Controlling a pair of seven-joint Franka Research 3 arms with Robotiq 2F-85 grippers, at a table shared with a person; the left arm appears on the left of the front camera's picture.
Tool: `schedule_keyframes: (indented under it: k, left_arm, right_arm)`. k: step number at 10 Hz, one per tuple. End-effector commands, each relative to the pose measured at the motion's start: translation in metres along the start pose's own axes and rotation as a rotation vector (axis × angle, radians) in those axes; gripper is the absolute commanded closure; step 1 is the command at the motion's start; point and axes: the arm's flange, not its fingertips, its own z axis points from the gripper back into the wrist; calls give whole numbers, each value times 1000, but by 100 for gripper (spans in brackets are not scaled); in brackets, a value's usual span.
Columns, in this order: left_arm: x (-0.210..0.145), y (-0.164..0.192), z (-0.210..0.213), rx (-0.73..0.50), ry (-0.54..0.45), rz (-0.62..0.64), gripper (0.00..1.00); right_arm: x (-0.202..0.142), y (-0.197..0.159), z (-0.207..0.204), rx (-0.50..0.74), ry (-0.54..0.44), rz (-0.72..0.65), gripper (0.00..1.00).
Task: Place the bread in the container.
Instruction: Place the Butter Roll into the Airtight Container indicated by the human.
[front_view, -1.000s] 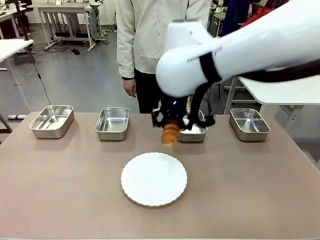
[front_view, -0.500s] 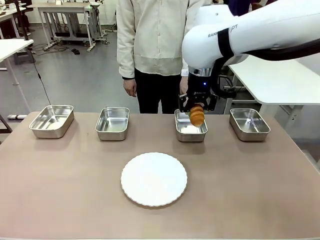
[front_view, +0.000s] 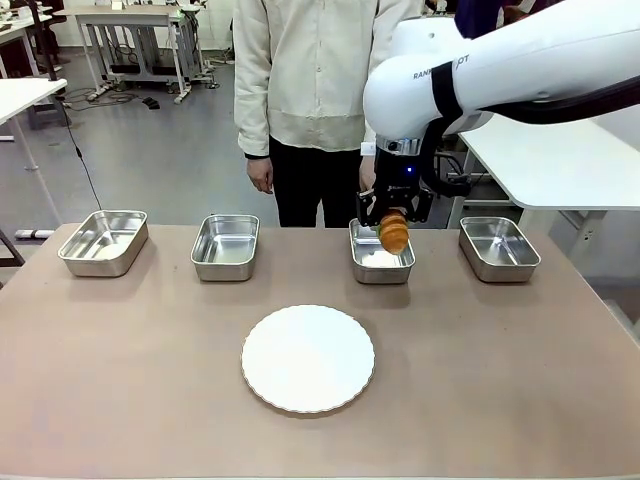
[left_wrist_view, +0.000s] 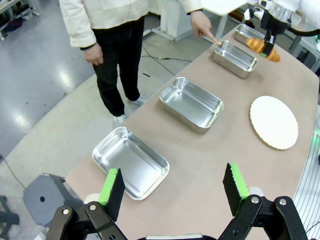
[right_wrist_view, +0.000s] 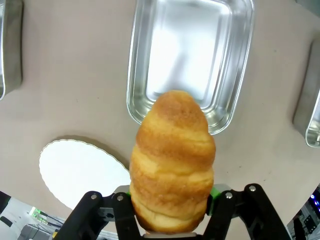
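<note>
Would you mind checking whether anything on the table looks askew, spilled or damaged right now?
Nothing stands out. The four steel trays sit in a row, the white plate lies flat, and the right gripper holds the croissant intact above one tray.

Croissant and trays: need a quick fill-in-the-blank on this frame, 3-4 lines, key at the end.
1. The right gripper is shut on the ____.
2. The croissant hangs above the ____ steel tray from the robot's left.
3. The round white plate has ____ on it.
4. The person's finger points at the tray under the ____.

Missing words: croissant; third; nothing; croissant
</note>
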Motion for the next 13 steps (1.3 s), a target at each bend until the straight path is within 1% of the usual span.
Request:
schedule_keyframes:
  k: [1, 3, 4, 7, 9, 10, 11, 12, 13]
  left_arm:
    - [-1, -2, 1, -4, -5, -13, 0]
    - [-1, -2, 1, -4, -5, -13, 0]
    - [-1, -2, 1, -4, -5, -13, 0]
    - [-1, -2, 1, -4, -5, -13, 0]
    - [-1, -2, 1, -4, -5, -13, 0]
    - [-1, -2, 1, -4, -5, -13, 0]
    - [-1, -2, 1, -4, -5, -13, 0]
    - [-1, -2, 1, -4, -5, -13, 0]
    - [-1, -2, 1, -4, -5, -13, 0]
  right_arm:
    - [1, -2, -5, 0, 7, -1, 66]
    - [23, -8, -18, 9, -4, -14, 66]
    - [30, -8, -24, -11, -11, -20, 66]
    - [51, -15, -47, -10, -32, 28, 66]
    - [65, -20, -59, -18, -60, 22, 66]
    - [67, -21, -65, -42, -69, 26, 11]
    - [67, -23, -65, -41, -75, 21, 10]
    - [67, -24, -63, -37, -94, 20, 0]
    - [67, -23, -62, -35, -104, 21, 0]
